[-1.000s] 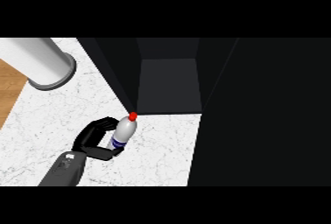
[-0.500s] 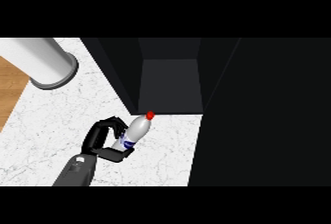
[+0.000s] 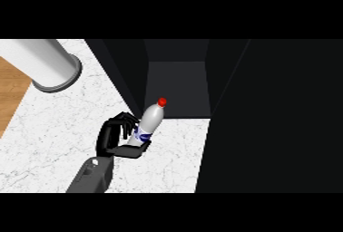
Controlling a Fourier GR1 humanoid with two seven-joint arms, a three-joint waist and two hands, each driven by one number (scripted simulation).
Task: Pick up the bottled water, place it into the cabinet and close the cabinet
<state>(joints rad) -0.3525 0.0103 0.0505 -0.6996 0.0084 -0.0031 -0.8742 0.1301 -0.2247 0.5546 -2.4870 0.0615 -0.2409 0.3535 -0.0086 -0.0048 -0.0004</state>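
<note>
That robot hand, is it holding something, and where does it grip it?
Yes: the left robot hand holds the water bottle, fingers curled round its lower, labelled body.

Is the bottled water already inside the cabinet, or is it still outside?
Outside. The bottled water is in the left hand above the white counter, its red cap just short of the dark cabinet opening.

The dark open cabinet (image 3: 175,86) offers a narrow recess, hemmed by its black left wall (image 3: 124,77) and the tall black door panel (image 3: 275,118) on the right. Bare white marble counter (image 3: 53,127) lies leftward, where a grey cylindrical column (image 3: 47,63) stands.
</note>
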